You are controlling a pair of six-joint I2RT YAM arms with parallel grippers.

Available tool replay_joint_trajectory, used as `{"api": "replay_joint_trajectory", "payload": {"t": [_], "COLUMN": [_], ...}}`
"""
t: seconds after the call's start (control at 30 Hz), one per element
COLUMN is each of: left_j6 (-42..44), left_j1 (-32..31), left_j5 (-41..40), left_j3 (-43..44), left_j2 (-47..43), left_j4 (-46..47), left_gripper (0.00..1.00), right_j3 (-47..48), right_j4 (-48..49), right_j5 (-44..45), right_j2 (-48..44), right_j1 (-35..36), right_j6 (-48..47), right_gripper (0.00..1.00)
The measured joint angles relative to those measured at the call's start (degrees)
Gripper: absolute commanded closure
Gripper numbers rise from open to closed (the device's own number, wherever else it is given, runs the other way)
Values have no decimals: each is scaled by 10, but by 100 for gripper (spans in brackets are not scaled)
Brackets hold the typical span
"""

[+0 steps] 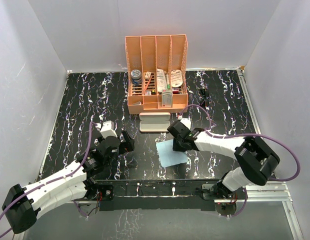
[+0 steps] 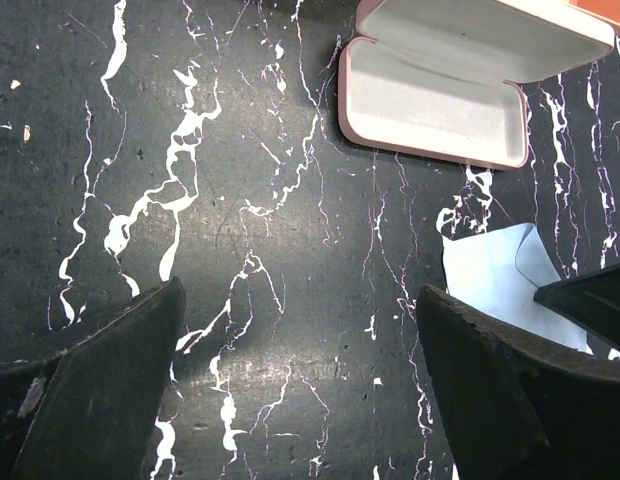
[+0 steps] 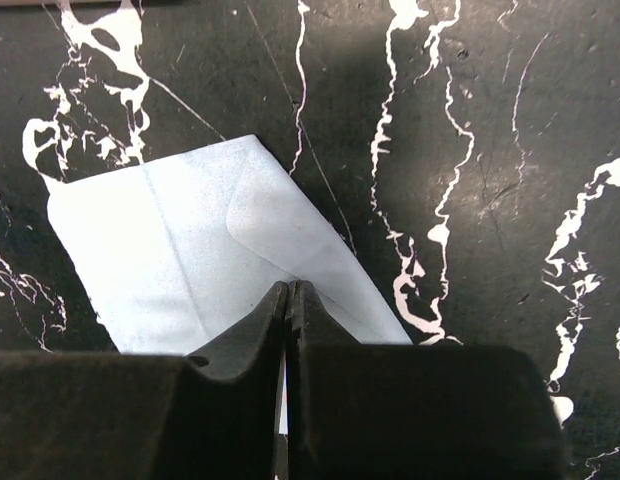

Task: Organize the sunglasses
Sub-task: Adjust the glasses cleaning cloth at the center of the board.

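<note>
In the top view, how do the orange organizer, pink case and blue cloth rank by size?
1. Orange organizer.
2-3. Blue cloth and pink case look about alike; the right gripper hides part of the cloth, so I do not rank them.

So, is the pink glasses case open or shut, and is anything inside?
Open and empty. The pink case lies hinged wide open, and the left wrist view shows only bare pale lining in both halves.
</note>
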Motion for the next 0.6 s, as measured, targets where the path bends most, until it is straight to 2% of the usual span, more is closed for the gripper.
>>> {"api": "replay_joint_trajectory", "payload": {"t": [0.2, 0.43, 0.6], "left_j6": [8, 9, 8], "left_j1": [0, -2, -44], "left_j5": [10, 79, 115], "left_j3": [0, 0, 10], "left_j2": [4, 110, 227], "left_j4": [9, 98, 170], "left_gripper": [2, 20, 31], "right_j3": [12, 13, 13], "right_j4": [0, 0, 2], "right_j5": [5, 4, 4], "right_j2": [13, 14, 14], "right_j1": [-8, -8, -8], "right_j6": [-11, -13, -13], "right_gripper": [100, 100, 100]}}
